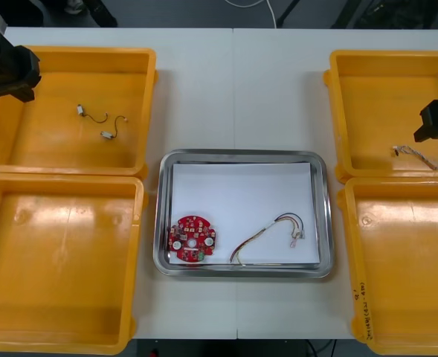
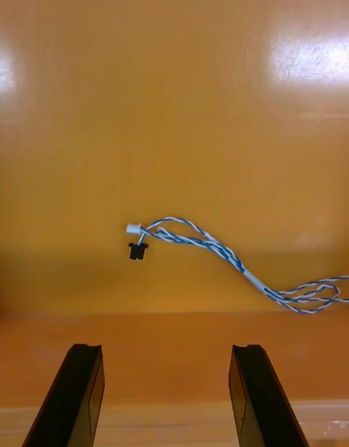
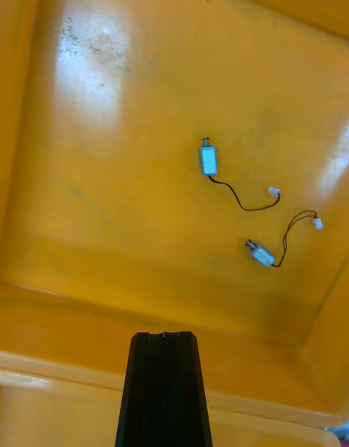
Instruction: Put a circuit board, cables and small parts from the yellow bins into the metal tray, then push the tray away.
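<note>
Right gripper (image 2: pixel 166 349), jaws open and empty, hovers over the far right yellow plastic bin (image 1: pixel 367 97) with the twisted blue-and-white cable (image 2: pixel 218 252) ahead of the jaws, long axis across their gap; left gripper (image 3: pixel 163 341), jaws closed on nothing, hangs well apart.

Electronics lab, yellow bins (image 1: pixel 70 141), red circuit board (image 1: pixel 194 239), cables (image 2: pixel 251 277)

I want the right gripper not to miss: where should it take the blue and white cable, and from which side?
Probably its middle, at the white sleeve, from above: the blue and white cable lies flat on the yellow bin floor, single there, looped at one end. The right gripper hangs open before it; the left gripper hovers shut over the far left bin.
</note>
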Controlling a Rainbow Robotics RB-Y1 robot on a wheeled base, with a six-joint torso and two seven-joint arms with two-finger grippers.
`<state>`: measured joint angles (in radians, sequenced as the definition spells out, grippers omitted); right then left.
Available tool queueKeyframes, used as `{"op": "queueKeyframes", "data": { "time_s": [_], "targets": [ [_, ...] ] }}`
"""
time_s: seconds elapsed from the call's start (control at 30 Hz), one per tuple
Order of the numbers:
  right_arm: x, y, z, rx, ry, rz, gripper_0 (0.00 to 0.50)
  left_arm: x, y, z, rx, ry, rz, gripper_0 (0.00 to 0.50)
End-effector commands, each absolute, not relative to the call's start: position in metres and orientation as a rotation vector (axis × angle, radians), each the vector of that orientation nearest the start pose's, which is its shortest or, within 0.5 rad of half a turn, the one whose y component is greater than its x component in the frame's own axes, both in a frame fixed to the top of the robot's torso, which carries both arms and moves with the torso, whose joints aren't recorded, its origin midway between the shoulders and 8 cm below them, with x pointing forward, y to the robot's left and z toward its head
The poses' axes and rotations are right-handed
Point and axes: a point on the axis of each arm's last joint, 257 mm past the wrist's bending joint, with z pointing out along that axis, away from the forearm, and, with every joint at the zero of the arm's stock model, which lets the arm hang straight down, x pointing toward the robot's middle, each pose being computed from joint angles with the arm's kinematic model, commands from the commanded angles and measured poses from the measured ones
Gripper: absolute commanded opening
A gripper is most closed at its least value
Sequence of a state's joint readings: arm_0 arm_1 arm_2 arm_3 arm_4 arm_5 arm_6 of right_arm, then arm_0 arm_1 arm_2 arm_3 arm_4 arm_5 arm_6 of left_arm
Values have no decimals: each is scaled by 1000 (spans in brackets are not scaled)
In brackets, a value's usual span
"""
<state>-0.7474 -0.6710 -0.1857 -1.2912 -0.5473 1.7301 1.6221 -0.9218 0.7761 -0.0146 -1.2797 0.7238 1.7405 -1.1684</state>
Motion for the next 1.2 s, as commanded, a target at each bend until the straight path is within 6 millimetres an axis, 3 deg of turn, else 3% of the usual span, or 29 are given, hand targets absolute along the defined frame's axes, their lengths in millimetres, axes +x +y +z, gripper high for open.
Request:
{"op": "queueKeyframes", "data": {
  "time_s": [0.03, 0.47, 0.8, 1.07, 1.2],
  "targets": [
    [553, -423, -126, 82, 2608, -33, 500, 581, 351, -74, -230, 2596, -64, 0],
    [583, -409, -158, 73, 2562, -45, 500, 612, 332, -81, -217, 2556, -72, 0],
    [583, -394, -184, 102, 2595, 10, 500, 628, 317, -89, -228, 2543, -118, 0],
    [582, -374, -199, 206, 2610, 82, 500, 632, 318, -94, -223, 2535, -97, 0],
    [581, -373, -205, 231, 2613, 85, 500, 635, 317, -100, -200, 2530, -52, 7]
  ]
}}
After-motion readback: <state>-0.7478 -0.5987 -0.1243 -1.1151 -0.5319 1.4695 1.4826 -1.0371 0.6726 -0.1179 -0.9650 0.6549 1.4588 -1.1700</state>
